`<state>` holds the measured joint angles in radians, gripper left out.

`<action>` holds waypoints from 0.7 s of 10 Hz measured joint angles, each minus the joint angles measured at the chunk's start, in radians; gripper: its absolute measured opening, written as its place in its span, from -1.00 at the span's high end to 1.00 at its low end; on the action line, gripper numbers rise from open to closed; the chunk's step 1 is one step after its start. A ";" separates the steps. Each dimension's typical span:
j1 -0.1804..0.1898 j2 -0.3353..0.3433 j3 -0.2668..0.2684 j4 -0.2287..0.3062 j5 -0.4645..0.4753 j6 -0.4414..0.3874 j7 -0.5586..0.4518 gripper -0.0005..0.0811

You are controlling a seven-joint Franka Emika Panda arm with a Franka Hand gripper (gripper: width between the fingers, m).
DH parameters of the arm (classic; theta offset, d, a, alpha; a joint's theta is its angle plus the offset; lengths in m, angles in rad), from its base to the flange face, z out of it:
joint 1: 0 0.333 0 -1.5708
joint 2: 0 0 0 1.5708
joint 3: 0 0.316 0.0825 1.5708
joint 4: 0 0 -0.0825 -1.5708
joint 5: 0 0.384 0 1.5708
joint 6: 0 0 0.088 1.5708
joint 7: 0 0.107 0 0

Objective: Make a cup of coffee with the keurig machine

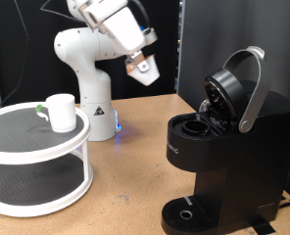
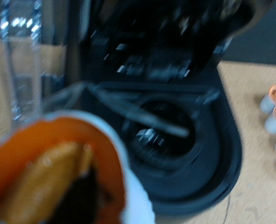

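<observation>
The gripper (image 1: 143,69) is hanging in the air near the exterior view's top, holding a small white pod (image 1: 145,70) between its fingers. The keurig machine (image 1: 223,147) is standing at about four o'clock from it, well apart, its lid (image 1: 231,90) raised and the brew chamber (image 1: 196,124) lying open. The cup (image 1: 59,111) is sitting at about eight o'clock, on the upper shelf of a round white two-tier stand (image 1: 37,162). The wrist view alone is showing the pod's orange-brown top (image 2: 54,177), blurred and close, with the open round chamber (image 2: 161,135) beyond it.
</observation>
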<state>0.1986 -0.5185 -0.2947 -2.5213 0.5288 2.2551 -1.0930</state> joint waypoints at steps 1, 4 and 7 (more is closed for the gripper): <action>0.020 0.028 0.000 0.026 0.015 0.005 -0.014 0.66; 0.048 0.136 0.008 0.111 0.016 0.003 -0.012 0.66; 0.049 0.225 0.023 0.170 0.014 0.005 0.063 0.66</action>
<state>0.2473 -0.2934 -0.2712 -2.3509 0.5427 2.2600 -1.0304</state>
